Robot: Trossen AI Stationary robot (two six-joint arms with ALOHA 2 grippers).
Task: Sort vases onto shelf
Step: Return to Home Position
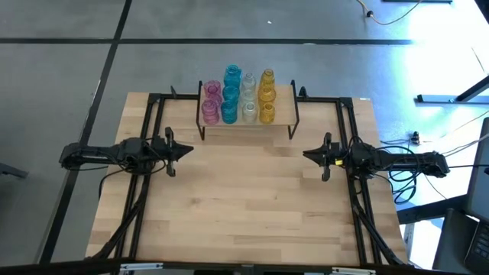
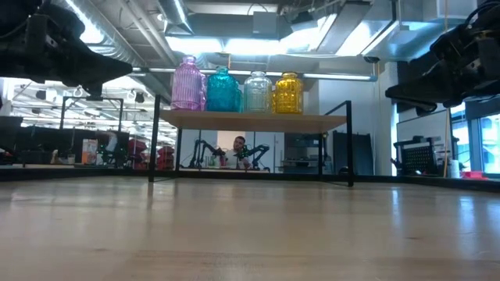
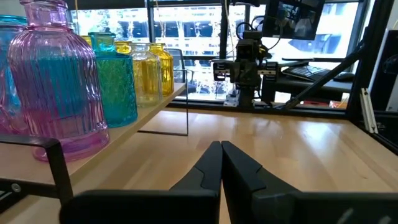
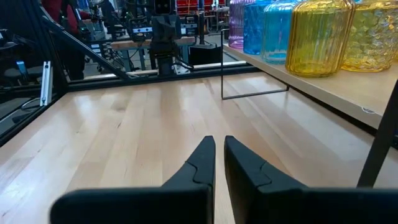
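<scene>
Several glass vases stand on their bases in four colour rows on the shelf point(image 1: 283, 121) at the table's far middle: pink point(image 1: 211, 101), teal-blue point(image 1: 231, 95), clear point(image 1: 249, 98) and amber-yellow point(image 1: 267, 96). The shelf is a light-wood board point(image 2: 254, 121) on thin black legs. My left gripper point(image 1: 189, 150) hovers shut at the table's left, pointing level toward the middle. My right gripper point(image 1: 306, 155) hovers shut at the right, facing it. Both are empty and clear of the shelf.
Black frame rails point(image 1: 157, 114) run along the left, right and far sides of the wooden tabletop point(image 1: 244, 206). The tabletop between the grippers and toward the near edge is bare wood. Cables point(image 1: 405, 183) lie beside the right arm.
</scene>
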